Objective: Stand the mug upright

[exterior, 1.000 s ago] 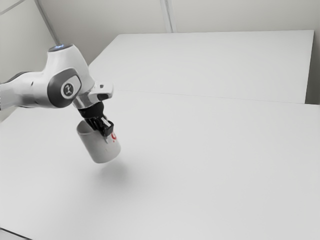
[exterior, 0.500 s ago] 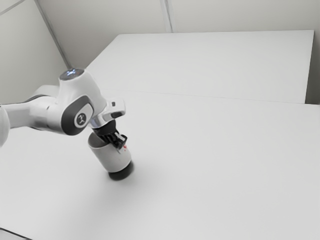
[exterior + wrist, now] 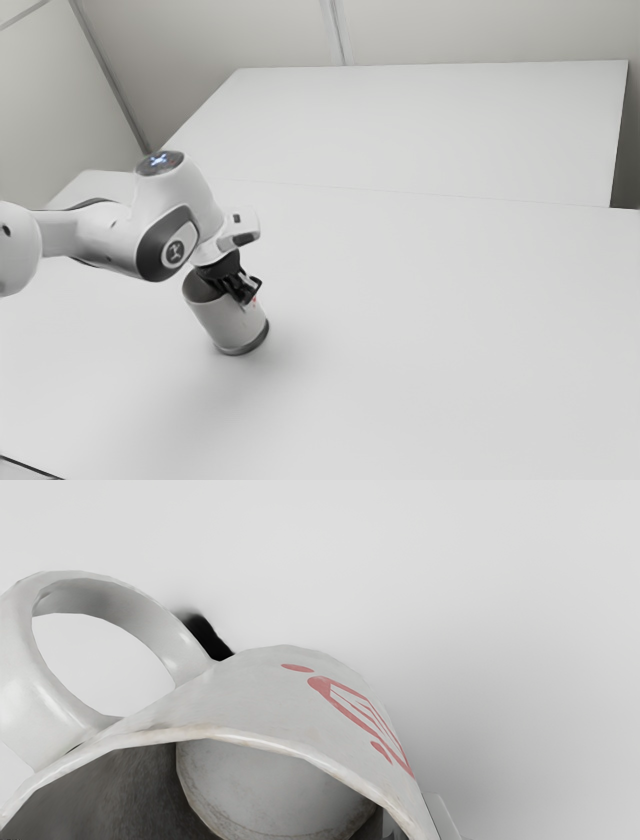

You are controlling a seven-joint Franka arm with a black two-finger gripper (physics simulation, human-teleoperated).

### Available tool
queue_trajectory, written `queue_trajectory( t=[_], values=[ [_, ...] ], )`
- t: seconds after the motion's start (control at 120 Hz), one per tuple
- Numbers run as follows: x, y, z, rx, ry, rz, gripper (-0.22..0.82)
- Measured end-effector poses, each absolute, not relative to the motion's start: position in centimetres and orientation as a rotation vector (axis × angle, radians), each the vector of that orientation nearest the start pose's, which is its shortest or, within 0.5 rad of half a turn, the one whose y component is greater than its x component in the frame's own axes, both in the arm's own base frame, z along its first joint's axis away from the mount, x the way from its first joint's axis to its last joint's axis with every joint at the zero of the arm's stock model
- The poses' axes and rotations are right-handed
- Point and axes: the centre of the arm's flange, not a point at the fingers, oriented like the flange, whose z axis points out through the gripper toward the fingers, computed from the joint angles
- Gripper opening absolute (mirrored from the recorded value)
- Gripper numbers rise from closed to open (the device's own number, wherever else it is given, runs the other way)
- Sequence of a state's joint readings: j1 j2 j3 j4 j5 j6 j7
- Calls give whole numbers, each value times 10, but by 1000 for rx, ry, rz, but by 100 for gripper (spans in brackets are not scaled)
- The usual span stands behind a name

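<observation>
From the exterior view's left, the white arm [image 3: 95, 235] reaches in above the mug [image 3: 228, 328]. The mug is at the table, open end up but tilted, its mouth leaning toward that same left; whether its base touches down, I cannot tell. Its handle [image 3: 17, 680] juts from its side. At the mug's rim, on the exterior view's right, the gripper [image 3: 243, 294] is clamped on its wall, near the mug's red print [image 3: 345, 705]. Bare table [image 3: 460, 330] extends to the mug's right there.

Red markings on white mug [image 3: 240, 695]
</observation>
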State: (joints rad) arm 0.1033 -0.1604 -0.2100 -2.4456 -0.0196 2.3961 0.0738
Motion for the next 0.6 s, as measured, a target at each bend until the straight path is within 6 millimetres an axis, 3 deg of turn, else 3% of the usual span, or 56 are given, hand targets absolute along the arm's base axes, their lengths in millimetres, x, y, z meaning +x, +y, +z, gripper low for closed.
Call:
queue_trajectory(
  t=[0.325, 0.6],
  values=[
    [475, -50, 353, -3115, 223, -127, -17],
    [477, -51, 363, -3120, 210, -156, 32]
  ],
)
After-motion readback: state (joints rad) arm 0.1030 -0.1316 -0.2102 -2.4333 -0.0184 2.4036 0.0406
